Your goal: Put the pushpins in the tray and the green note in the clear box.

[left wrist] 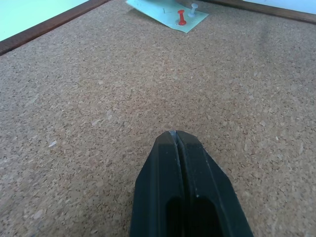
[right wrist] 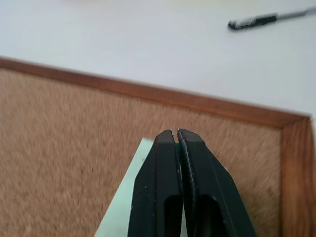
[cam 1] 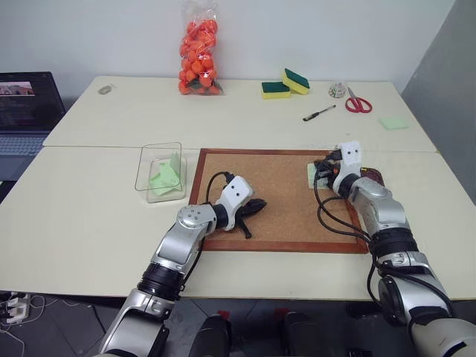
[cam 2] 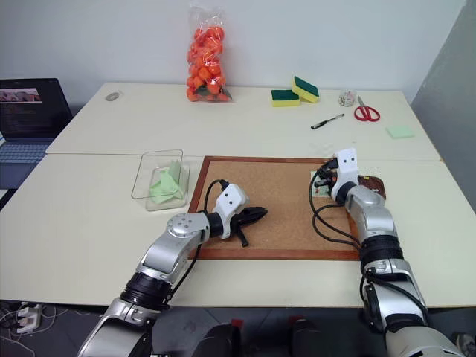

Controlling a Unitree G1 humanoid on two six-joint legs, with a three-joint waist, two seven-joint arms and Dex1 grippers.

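Note:
The green note (left wrist: pixel 165 11) lies at the right end of the cork board (cam 1: pixel 282 204), held down by a red pushpin (left wrist: pixel 182 17) and a pale pushpin (left wrist: pixel 193 9). My right gripper (right wrist: pixel 176 132) hovers shut just above the note (right wrist: pixel 121 210); I see a small green pushpin between its fingers. The dark-brown tray (cam 1: pixel 374 177) peeks out just right of that hand. My left gripper (cam 1: pixel 256 208) is shut and empty, low over the board's left part, pointing toward the note. The clear box (cam 1: pixel 160 172) stands left of the board with crumpled green papers inside.
At the far side of the table are a bag of orange pieces (cam 1: pixel 198 48), two sponges (cam 1: pixel 286 84), a pen (cam 1: pixel 318 113), scissors (cam 1: pixel 358 102) and a green pad (cam 1: pixel 393 123). A laptop (cam 1: pixel 26 111) sits off to the left.

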